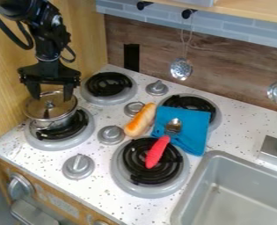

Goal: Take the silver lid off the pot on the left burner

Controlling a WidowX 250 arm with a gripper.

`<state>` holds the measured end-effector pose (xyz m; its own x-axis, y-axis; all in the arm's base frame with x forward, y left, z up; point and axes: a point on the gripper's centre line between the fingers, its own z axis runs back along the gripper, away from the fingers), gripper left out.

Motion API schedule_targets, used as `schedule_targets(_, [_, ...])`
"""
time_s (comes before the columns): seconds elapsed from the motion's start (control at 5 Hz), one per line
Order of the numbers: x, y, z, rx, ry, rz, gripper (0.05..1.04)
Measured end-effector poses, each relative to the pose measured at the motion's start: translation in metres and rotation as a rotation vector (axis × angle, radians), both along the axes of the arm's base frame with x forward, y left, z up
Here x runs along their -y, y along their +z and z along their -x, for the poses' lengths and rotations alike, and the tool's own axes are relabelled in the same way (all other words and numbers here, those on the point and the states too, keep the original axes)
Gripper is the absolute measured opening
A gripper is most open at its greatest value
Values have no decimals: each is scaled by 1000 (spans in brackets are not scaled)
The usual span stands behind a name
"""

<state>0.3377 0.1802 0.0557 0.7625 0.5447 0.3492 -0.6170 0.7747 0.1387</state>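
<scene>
The end effector (pixel 51 94) is pointing down, its 2 fingers standing wide apart and gripping nothing, over the lidded pot (pixel 50 117). This pot is sitting on 1 burner (pixel 61 146); nearby, a spoon (pixel 157 151) is lying.

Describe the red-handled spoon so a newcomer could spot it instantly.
On the speckled stovetop, beside the gray sink, lies a blue cloth. The spoon rests its metal bowl there, red handle over a black coil. No neighbor shares that red.
</scene>
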Motion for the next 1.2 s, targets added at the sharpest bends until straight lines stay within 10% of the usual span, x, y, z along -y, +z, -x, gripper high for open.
schedule_targets(0.8, [-18, -12, 3, -17, 33, 14, 998])
schedule_targets(1.0, [-19, -13, 1, -18, 29, 16, 947])
schedule_targets(1.2, [-18, -17, 1, -24, 18, 22, 695])
